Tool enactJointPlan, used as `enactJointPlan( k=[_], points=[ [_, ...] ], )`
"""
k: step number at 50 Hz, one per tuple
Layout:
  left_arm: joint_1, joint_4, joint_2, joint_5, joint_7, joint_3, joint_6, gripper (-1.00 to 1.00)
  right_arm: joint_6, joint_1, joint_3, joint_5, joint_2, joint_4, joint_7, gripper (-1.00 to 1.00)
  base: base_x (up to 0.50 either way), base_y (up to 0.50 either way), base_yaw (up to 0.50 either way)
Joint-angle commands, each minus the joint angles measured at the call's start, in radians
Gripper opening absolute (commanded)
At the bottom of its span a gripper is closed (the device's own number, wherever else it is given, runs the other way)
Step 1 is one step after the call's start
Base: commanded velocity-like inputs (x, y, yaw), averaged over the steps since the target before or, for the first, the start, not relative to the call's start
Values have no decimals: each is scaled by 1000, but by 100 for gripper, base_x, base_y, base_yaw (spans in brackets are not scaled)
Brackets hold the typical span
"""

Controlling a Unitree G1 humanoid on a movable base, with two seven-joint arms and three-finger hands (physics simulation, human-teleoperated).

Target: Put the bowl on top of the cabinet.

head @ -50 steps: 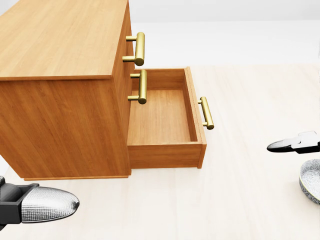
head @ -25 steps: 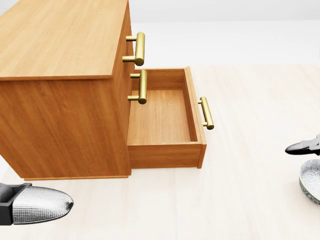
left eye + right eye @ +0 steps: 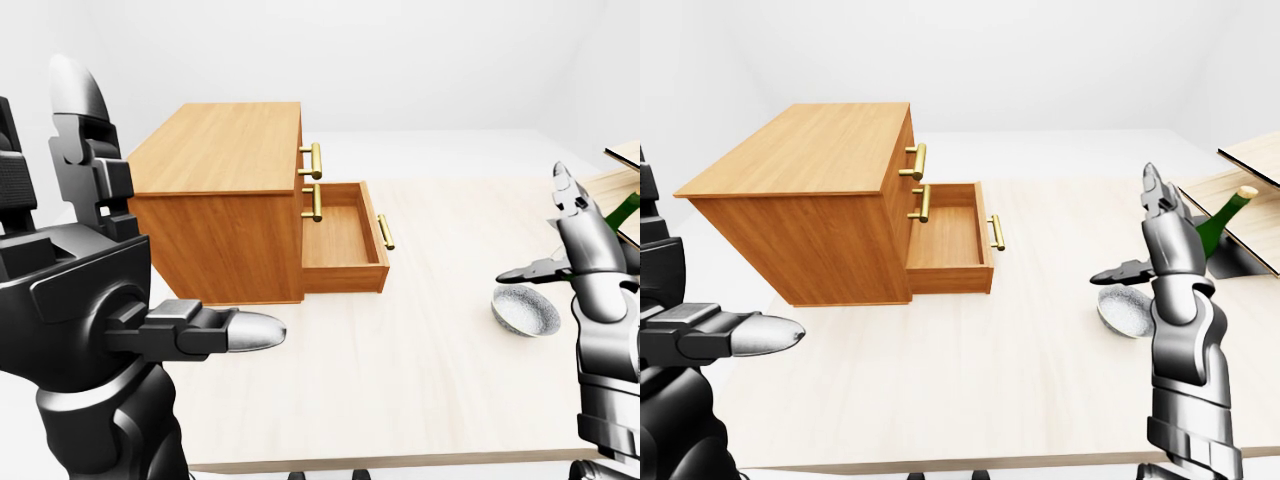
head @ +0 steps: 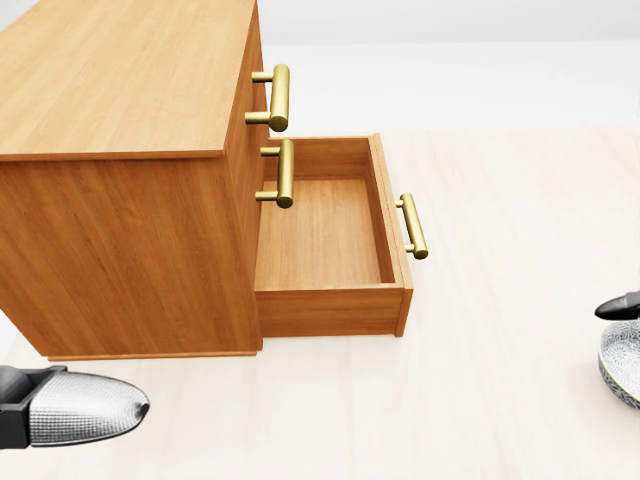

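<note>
Top of cabinet [image 3: 225,150] lay flat, reachable from above. Bottom drawer [image 3: 340,240] stuck out right over the table [image 3: 430,370], handles [image 4: 280,98] jutting too. Wide tabletop stretched between drawer and bowl [image 3: 525,312]. A bottle [image 3: 1218,225] stood far right.

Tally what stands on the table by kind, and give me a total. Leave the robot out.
cabinet, lowest drawer open: 1
bowl: 1
green bottle: 1
light wood crate, cut off at the right edge of the right-eye view: 1
Total: 4
</note>
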Motion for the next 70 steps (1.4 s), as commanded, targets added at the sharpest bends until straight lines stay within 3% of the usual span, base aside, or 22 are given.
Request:
enactJointPlan(
  k=[1, 7, 12, 70],
  points=[
    [4, 0, -2, 2, -2, -1, 0, 100, -28, 21, -24, -23, -22, -7, 17, 100, 0, 0, 0],
    [5, 3, -2, 4, -2, -3, 0, 100, -43, 28, -35, -41, -28, -13, 32, 100, 0, 0, 0],
    [9, 15, -3, 8, -5, -6, 0, 100, -74, 37, -43, -53, -37, 6, 31, 100, 0, 0, 0],
    [4, 10, -4, 14, -8, -6, 0, 100, -74, 147, -40, -171, 56, -70, 62, 100, 0, 0, 0]
  ],
)
